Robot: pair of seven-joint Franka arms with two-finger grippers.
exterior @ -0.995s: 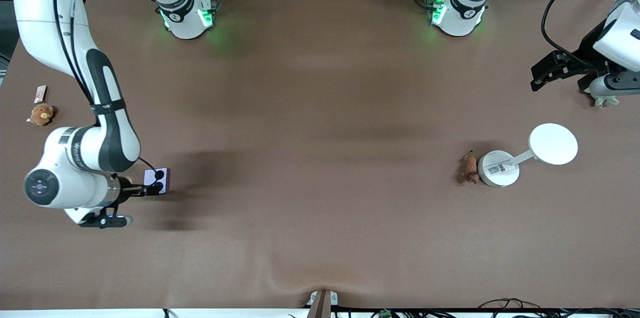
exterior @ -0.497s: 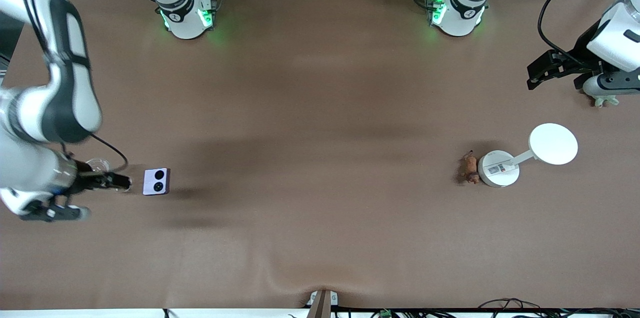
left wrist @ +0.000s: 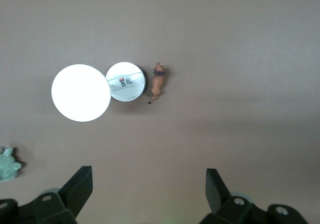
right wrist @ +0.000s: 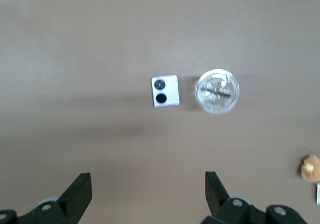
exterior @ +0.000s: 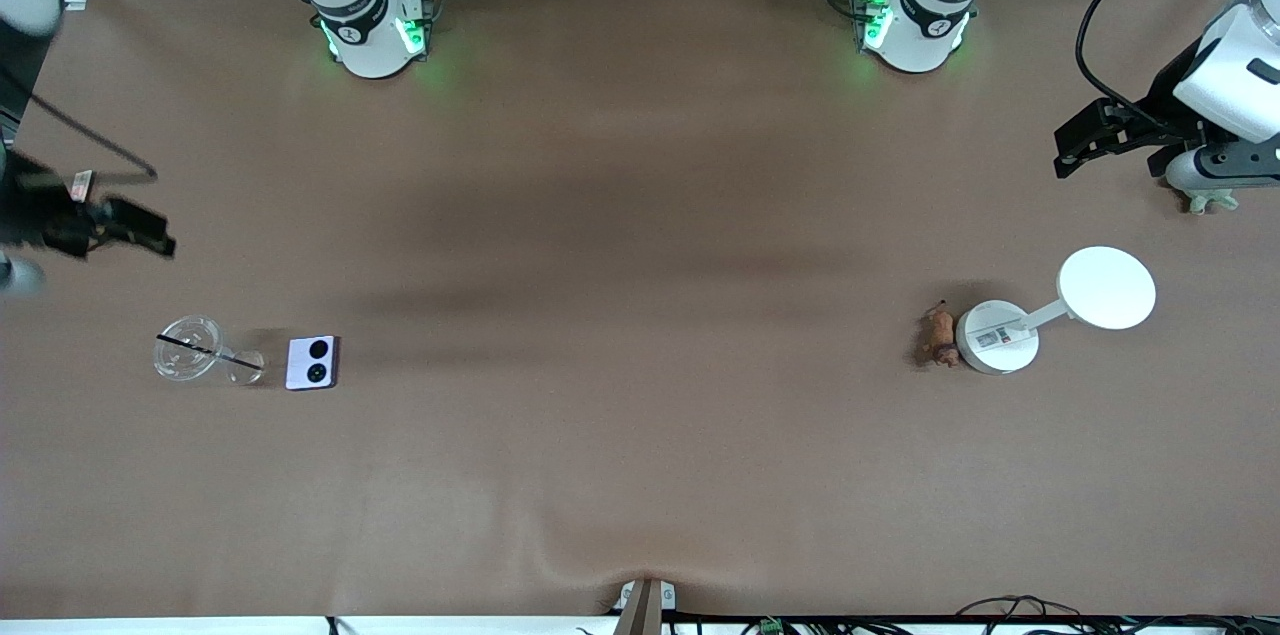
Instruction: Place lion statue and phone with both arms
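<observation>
The phone [exterior: 312, 362], pale lavender with two black circles, lies flat on the table toward the right arm's end; it also shows in the right wrist view [right wrist: 165, 91]. My right gripper [exterior: 135, 233] is open and empty [right wrist: 146, 178], raised near the table's edge, well apart from the phone. The lion statue [exterior: 939, 335], small and brown, lies beside a white round base [exterior: 997, 337] toward the left arm's end; it shows in the left wrist view [left wrist: 158, 82]. My left gripper [exterior: 1085, 140] is open and empty [left wrist: 148, 173], raised high, away from the lion.
A clear plastic cup [exterior: 190, 360] lies close beside the phone. The white base carries a white disc [exterior: 1106, 287] on a short arm. A green plush turtle [exterior: 1212, 203] sits under the left arm. A brown-orange plush [right wrist: 310, 166] shows in the right wrist view.
My right gripper has left the phone on the table and drawn up and away toward the table's edge, uncovering the clear cup. The left arm has barely moved.
</observation>
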